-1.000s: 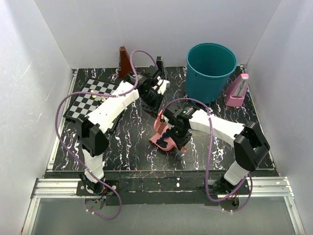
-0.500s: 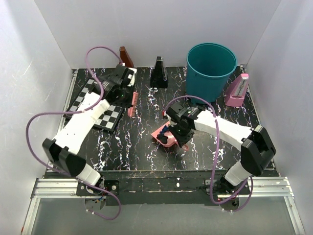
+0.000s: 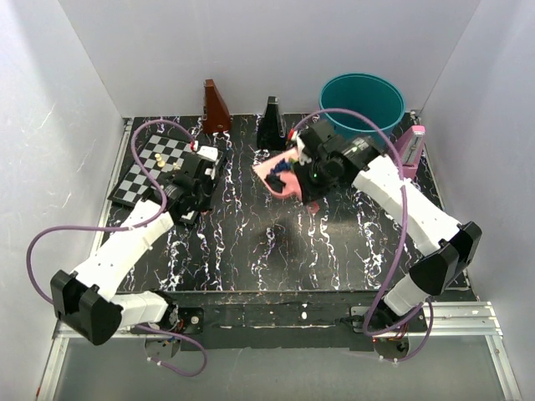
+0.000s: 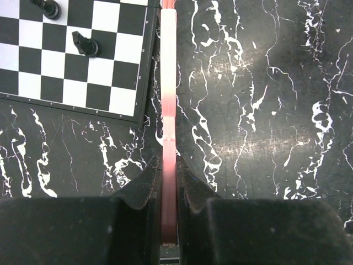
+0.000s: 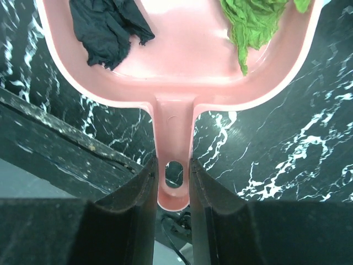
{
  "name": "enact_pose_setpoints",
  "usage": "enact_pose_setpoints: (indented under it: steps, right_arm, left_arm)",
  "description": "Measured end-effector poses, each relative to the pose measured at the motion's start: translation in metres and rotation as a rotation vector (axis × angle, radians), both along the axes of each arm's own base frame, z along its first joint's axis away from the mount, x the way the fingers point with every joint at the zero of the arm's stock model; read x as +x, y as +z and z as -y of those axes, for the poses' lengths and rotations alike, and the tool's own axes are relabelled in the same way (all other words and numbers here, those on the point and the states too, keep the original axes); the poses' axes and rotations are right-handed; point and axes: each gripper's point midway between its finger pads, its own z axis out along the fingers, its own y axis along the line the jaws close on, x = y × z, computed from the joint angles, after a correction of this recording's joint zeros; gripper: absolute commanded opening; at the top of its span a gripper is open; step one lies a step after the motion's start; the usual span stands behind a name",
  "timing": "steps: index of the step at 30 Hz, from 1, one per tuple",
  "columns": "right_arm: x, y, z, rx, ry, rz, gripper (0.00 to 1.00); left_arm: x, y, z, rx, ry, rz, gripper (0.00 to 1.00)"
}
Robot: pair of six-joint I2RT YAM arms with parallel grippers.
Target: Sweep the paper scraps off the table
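1. The right pincer (image 5: 172,171) is clenched on the handle of the pink dustpan (image 5: 182,61), with one finger on each side of the handle.
2. The paper scraps are riding in the pan. A dark blue scrap (image 5: 107,27) sits at one side and a green scrap (image 5: 251,25) at the other, well apart from each other.
3. From above, the dustpan is held over the far middle of the table (image 3: 334,242), near the teal bin (image 3: 361,104) and to its left.
4. The left pincer (image 4: 169,171) is clamped tight on the pink brush (image 4: 168,83), which runs straight out from between the jaws.
5. The brush lies just beside one edge of the chessboard (image 4: 77,61). A dark chess piece (image 4: 85,44) stands on a square near that edge.
6. From above, the left pincer is on the left side of the table at the chessboard's right edge, well apart from the dustpan.
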Motion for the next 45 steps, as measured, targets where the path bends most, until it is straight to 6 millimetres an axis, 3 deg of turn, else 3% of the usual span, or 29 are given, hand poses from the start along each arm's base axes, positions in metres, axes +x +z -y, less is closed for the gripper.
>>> enact_pose_setpoints:
  steps: [5,12,15,19,25,30,35,39,45]
  right_arm:
    - [0.032,0.056,0.004,0.074,-0.073,0.077,0.01]
    - [0.085,0.103,0.015,0.168,-0.201,0.143,0.01]
    - [0.105,0.108,0.027,0.216,-0.27,0.133,0.01]
    - [0.117,0.111,0.045,0.284,-0.352,0.09,0.01]
    - [0.138,0.129,0.06,0.527,-0.441,0.066,0.01]
    - [0.146,0.149,0.062,0.759,-0.468,0.043,0.01]
    - [0.144,0.163,0.05,0.955,-0.439,0.024,0.01]
    - [0.14,0.166,0.046,1.108,-0.423,0.016,0.01]
    - [0.151,0.165,0.062,1.307,-0.453,0.023,0.01]
  left_arm:
    - [-0.006,0.006,-0.007,-0.032,0.006,0.089,0.0]
    - [-0.003,0.022,-0.004,-0.091,0.003,0.179,0.0]
    - [-0.002,0.019,-0.001,-0.101,-0.006,0.175,0.0]
    - [-0.002,0.018,0.003,-0.114,-0.015,0.171,0.0]
    - [-0.002,0.019,0.005,-0.134,-0.024,0.186,0.0]
    - [-0.004,0.014,0.007,-0.138,-0.034,0.173,0.0]
    - [-0.004,0.013,0.009,-0.143,-0.042,0.165,0.0]
    - [-0.005,0.013,0.011,-0.15,-0.05,0.161,0.0]
    - [-0.006,0.012,0.012,-0.154,-0.056,0.156,0.0]
